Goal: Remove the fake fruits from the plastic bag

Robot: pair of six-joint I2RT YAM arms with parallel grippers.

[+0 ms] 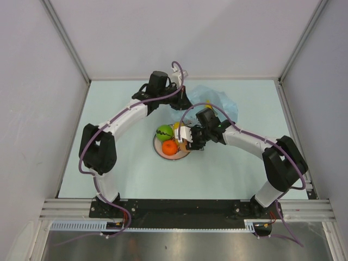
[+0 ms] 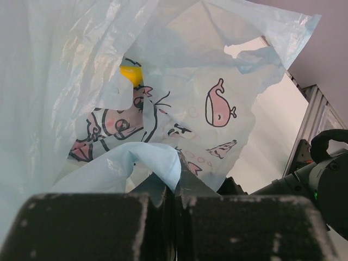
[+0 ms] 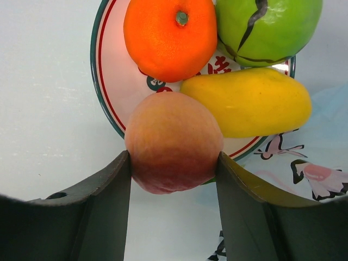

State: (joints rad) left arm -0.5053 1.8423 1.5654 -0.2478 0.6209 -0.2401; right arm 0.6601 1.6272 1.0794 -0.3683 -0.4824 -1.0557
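Observation:
The light-blue plastic bag [image 2: 190,81] with pink cartoon figures hangs in front of my left gripper [image 2: 176,179], which is shut on a fold of it; from above the bag [image 1: 220,100] lies behind the plate. A yellow bit [image 2: 131,73] shows through a gap in the bag. My right gripper [image 3: 174,163] is shut on the peach-coloured fruit [image 3: 174,141] at the near rim of the white plate [image 3: 109,103]. The orange [image 3: 169,37], the green fruit with dark zigzag [image 3: 266,27] and a yellow fruit [image 3: 247,101] lie on the plate. The dark red apple is not visible.
The plate [image 1: 157,148] sits mid-table between both arms, with the green fruit [image 1: 163,131] and orange [image 1: 169,147] on it. Part of the bag [image 3: 304,163] lies beside the plate's right rim. The right arm [image 2: 326,174] shows at the left wrist view's right edge. Grey walls enclose the table.

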